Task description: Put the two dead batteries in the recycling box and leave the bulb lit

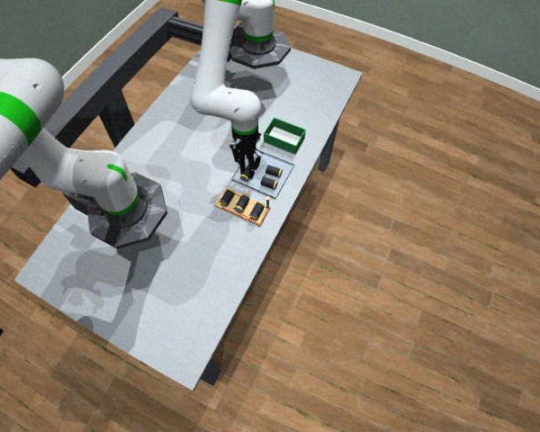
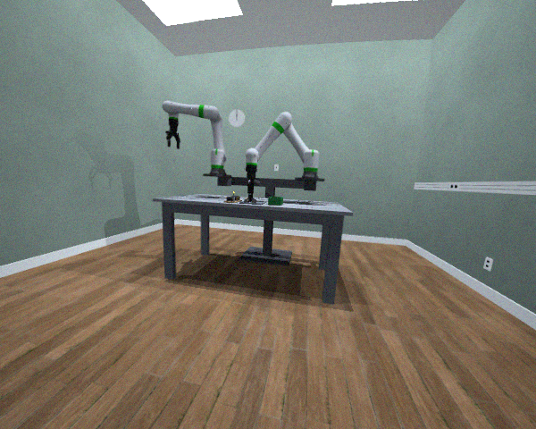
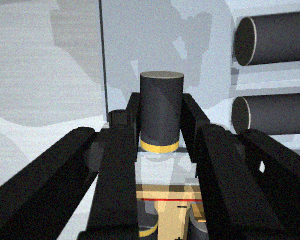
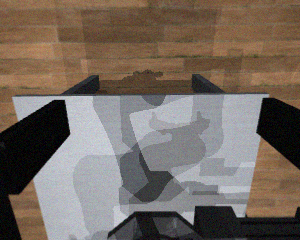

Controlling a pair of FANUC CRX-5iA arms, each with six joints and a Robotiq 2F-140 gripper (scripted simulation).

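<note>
My left gripper [image 1: 247,173] [image 2: 250,199] [image 3: 160,107] is shut on a dark battery [image 1: 245,176] [image 3: 160,107], low over the grey tray [image 1: 286,173] [image 3: 125,45]; contact with the tray is unclear. Its yellow-banded end points toward the holder board [image 1: 248,213] [image 3: 171,220]. Two batteries lie in the tray, one here [image 1: 274,170] [image 3: 282,39] and another [image 1: 268,183] [image 3: 275,115]. Three batteries sit in the board. The bulb [image 1: 267,202] [image 2: 233,193] shows a yellow tip. The green recycling box [image 1: 279,143] [image 2: 275,201] stands upright, with no battery visible inside. My right gripper [image 2: 173,145] [image 4: 163,116] is open, empty and raised.
The box stands beyond the tray, and the holder board lies on its opposite side, both near the long edge of the table [image 1: 200,297] [image 4: 85,145]. The right arm is away from these objects, its gripper high beyond the table's end.
</note>
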